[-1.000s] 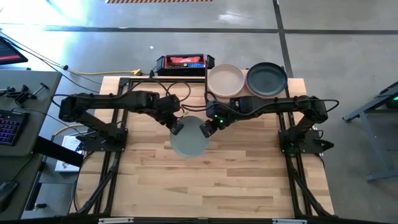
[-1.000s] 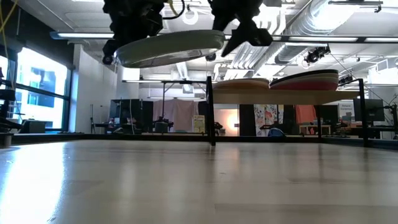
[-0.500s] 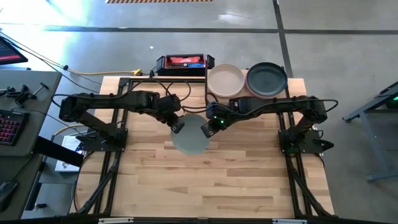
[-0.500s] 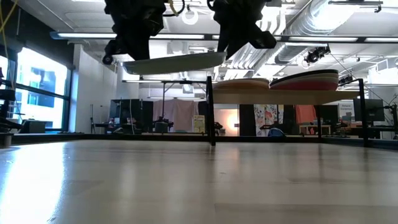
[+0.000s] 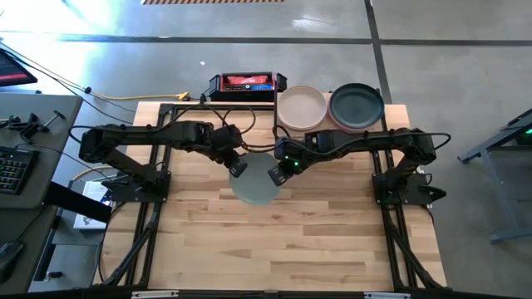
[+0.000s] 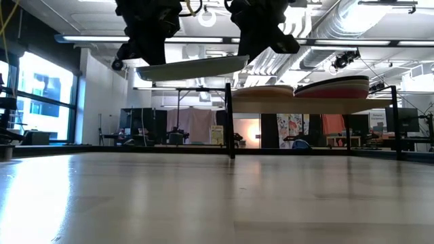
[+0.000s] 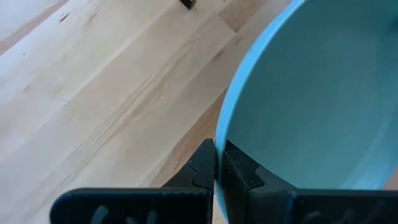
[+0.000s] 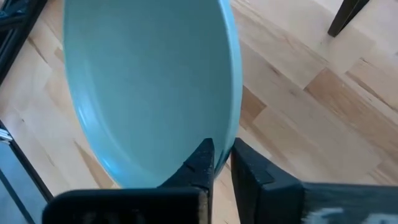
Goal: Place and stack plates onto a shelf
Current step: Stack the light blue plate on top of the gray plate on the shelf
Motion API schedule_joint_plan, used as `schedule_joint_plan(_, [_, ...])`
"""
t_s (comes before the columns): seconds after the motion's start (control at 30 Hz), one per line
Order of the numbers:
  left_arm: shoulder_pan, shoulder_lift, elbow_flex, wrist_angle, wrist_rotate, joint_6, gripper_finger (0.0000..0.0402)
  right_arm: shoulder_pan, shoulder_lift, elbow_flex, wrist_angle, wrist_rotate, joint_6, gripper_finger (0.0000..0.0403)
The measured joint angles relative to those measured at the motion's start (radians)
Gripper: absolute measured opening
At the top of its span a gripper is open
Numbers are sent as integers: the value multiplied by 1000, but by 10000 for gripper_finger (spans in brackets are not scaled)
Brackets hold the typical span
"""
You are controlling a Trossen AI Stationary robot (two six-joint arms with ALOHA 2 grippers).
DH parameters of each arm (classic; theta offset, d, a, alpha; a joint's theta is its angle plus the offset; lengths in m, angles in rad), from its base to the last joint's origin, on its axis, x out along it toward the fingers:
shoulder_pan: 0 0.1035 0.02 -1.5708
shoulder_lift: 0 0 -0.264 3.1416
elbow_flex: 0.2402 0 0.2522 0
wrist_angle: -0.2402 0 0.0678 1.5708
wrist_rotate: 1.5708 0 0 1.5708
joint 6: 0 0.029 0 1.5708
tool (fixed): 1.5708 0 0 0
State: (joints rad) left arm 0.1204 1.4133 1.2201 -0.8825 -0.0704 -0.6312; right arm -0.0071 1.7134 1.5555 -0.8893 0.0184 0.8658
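A sage-green plate (image 5: 253, 187) hangs in the air over the middle of the table, seen edge-on in the low view (image 6: 193, 68). My left gripper (image 5: 237, 169) is shut on its left rim and my right gripper (image 5: 276, 174) is shut on its right rim. The shelf (image 6: 305, 106) stands at the far right on black posts. It carries two stacks of plates, one with a beige plate (image 5: 301, 105) on top and one with a charcoal plate (image 5: 357, 105) on top. My left gripper pinches the plate's rim (image 7: 219, 134) on the plate's left side between its two fingers, one inside the plate and one outside. The fingers slant down from the far left. The plate is lifted clear of the table, nearly level. My right gripper pinches the rim (image 8: 234, 134) on the plate's right side between its two fingers, one inside the plate and one outside. The fingers slant down from the far right. The plate hangs clear of the table between both grippers.
A black-and-red box (image 5: 243, 83) sits beyond the table's far edge, left of the shelf. A shelf post (image 6: 229, 122) stands just behind and right of the held plate. Bare plank tabletop (image 5: 291, 241) lies under and in front of the plate.
My right gripper has shut on the plate's right rim. The plate, tilted with its left side lower a second ago, now hangs nearly level. My left gripper has kept its hold.
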Motion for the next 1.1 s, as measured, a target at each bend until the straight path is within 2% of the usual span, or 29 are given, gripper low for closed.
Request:
schedule_joint_plan(0.2, [0, -1, 0, 7, 0, 20, 12, 0, 0, -1, -4, 8, 1, 3])
schedule_joint_plan(0.6, [0, -1, 0, 99, 89, 41, 75, 0, 2, -1, 2, 24, 5, 0])
schedule_joint_plan(0.8, [0, -2, 0, 143, 98, 41, 104, 0, 2, 0, -11, 24, -3, 0])
schedule_joint_plan(1.1, [29, -37, 0, 141, 163, 41, 111, -8, 1, 0, -114, 19, -19, 0])
